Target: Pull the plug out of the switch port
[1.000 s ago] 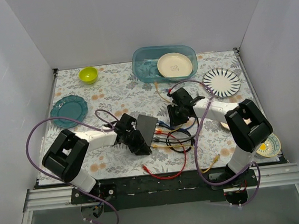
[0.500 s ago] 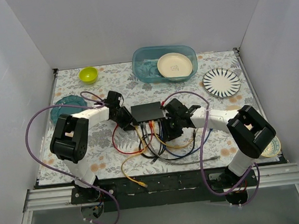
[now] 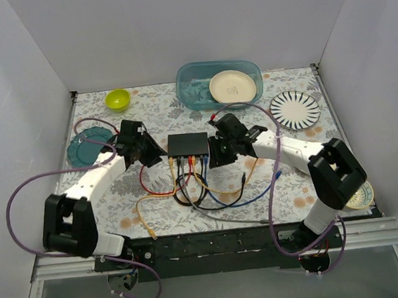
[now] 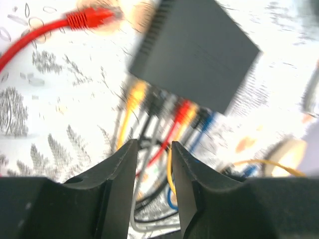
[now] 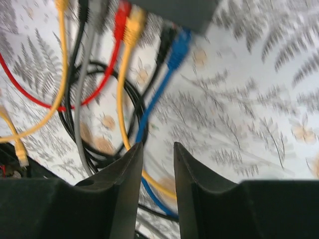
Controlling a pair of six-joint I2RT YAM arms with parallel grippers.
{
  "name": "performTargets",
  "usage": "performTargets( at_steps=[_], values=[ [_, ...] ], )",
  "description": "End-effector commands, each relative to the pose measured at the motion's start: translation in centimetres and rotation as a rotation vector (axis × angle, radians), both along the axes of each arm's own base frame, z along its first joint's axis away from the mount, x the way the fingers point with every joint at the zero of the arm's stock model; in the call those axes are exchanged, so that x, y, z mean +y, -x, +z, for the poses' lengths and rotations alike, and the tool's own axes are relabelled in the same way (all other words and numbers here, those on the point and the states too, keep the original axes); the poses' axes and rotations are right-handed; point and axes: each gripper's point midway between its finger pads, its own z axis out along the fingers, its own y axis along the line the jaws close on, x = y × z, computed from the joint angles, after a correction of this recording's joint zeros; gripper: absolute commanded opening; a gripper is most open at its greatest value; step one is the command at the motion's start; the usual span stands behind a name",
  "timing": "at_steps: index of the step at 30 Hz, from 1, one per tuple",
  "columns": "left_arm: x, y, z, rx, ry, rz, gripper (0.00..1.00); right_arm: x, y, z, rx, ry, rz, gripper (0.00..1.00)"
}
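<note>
Switch (image 3: 188, 144): one, seven plugs (image 5: 133, 27) seated; left claw (image 4: 153, 147), right claw (image 5: 157, 147) both slightly parted, empty.

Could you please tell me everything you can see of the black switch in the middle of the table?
The switch is a flat, matte-black rectangular box with fine ribs on one short side. It lies flat on the floral tablecloth, mid-table, ports facing the arms. Yellow, black, grey, red and blue cables are plugged along that edge. The left pincer and right pincer flank it, both open and empty; whether they touch it is unclear.
</note>
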Motion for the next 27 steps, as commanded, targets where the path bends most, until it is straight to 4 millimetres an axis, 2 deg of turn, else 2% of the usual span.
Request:
performTargets(
  at_steps=[1, 2, 3, 4, 7, 11, 15, 21, 25, 27],
  values=[
    [0.8, 2.6, 1.6, -0.055, 0.008, 0.019, 0.35, 3.8, -2.7, -0.6, 0.043, -0.056, 0.023, 0.38],
    [1.1, 3.0, 2.2, -0.079, 0.011, 0.027, 0.35, 4.5, -3.0, -0.5, 0.043, -0.079, 0.029, 0.38],
    [1.4, 3.9, 1.2, -0.055, 0.002, 0.033, 0.36, 5.0, -3.1, -1.1, 0.062, -0.087, 0.032, 0.38],
    [1.7, 4.4, 0.9, -0.045, -0.006, 0.033, 0.36, 5.7, -3.7, -0.6, 0.059, -0.101, 0.024, 0.38],
    [2.0, 5.9, -0.2, -0.014, -0.008, 0.024, 0.36, 6.9, -4.4, -1.1, 0.081, -0.125, 0.021, 0.38],
    [1.9, 6.9, -0.3, -0.019, 0.007, 0.01, 0.37, 7.3, -5.0, -2.6, 0.103, -0.109, -0.002, 0.38],
    [1.6, 7.8, -0.8, -0.002, 0.006, -0.026, 0.37, 5.7, -5.4, -5.1, 0.126, -0.014, -0.063, 0.38],
    [1.0, 8.5, -1.5, 0.003, 0.002, -0.077, 0.37, 3.0, -6.4, -6.6, 0.15, 0.04, -0.15, 0.38],
    [1.2, 8.2, -1.4, -0.009, -0.015, -0.079, 0.38, 1.8, -7.0, -5.3, 0.103, 0.086, -0.147, 0.38],
    [1.3, 7.9, -1.3, -0.02, -0.014, -0.075, 0.42, 2.3, -7.2, -1.8, 0.01, 0.055, -0.112, 0.39]
  ],
)
